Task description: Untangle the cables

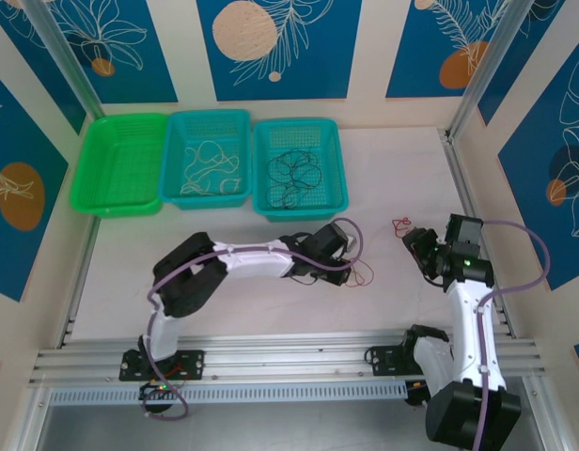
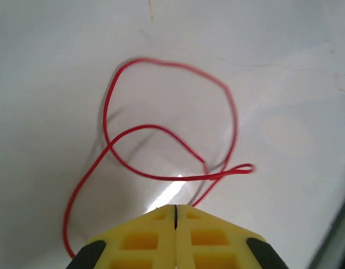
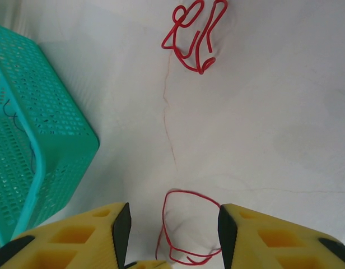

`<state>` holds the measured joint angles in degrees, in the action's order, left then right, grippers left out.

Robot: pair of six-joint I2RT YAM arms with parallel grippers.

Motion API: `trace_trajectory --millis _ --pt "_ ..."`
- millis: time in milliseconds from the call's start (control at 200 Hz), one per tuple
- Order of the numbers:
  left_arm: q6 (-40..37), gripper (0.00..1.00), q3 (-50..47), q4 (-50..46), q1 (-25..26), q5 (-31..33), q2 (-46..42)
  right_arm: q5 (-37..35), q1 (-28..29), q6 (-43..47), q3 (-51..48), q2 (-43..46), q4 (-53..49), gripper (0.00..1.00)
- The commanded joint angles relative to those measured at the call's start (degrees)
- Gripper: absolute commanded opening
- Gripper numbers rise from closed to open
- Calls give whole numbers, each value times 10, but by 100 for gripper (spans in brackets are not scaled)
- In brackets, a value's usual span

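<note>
Cables are nearly all pulled apart: the thin white curly cable (image 1: 207,169) lies in the middle teal plastic basket (image 1: 207,116) and the thin black curly cable (image 1: 294,174) in the right teal plastic basket (image 1: 299,124), both at the far edge of the white table (image 1: 393,160). The green plastic basket (image 1: 120,164) in the far left corner has no cable.

Only the thin red cable (image 1: 363,274) is left, loose near the table's middle with a small red curl (image 1: 400,225) near it; the left gripper (image 2: 175,210) is squeezed together and seems to pinch it, while the right gripper (image 3: 172,224) is partly open, holding nothing.
</note>
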<state>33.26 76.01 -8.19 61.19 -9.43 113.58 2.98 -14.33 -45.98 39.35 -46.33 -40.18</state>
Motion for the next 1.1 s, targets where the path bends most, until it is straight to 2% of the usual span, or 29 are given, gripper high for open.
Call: trace_trajectory --millis 0,160,340,435,540,660,780,945,1095 --pt "-16 0 -27 27 -7 -7 -94 27 -3 -13 -2 22 -25 47" --pt "-14 0 -75 24 -24 4 -195 44 -1 -30 12 47 -31 48" --pt "-15 0 -95 9 -73 8 -317 68 12 -56 34 59 -25 50" --pt "-35 0 -65 -17 -110 -15 -371 68 27 -69 45 60 -22 50" --pt "-85 0 14 -101 -155 -15 -402 68 45 -82 55 60 -18 51" --pt "-135 0 105 -179 -243 5 -411 69 68 -95 69 60 -16 51" --pt "-169 0 179 -217 -360 2 -387 68 97 -107 79 60 -12 52" --pt "-149 0 264 -241 -517 -40 -317 53 133 -113 86 65 -21 53" --pt "-144 0 311 -247 -601 -24 -258 44 149 -120 78 73 -24 53"
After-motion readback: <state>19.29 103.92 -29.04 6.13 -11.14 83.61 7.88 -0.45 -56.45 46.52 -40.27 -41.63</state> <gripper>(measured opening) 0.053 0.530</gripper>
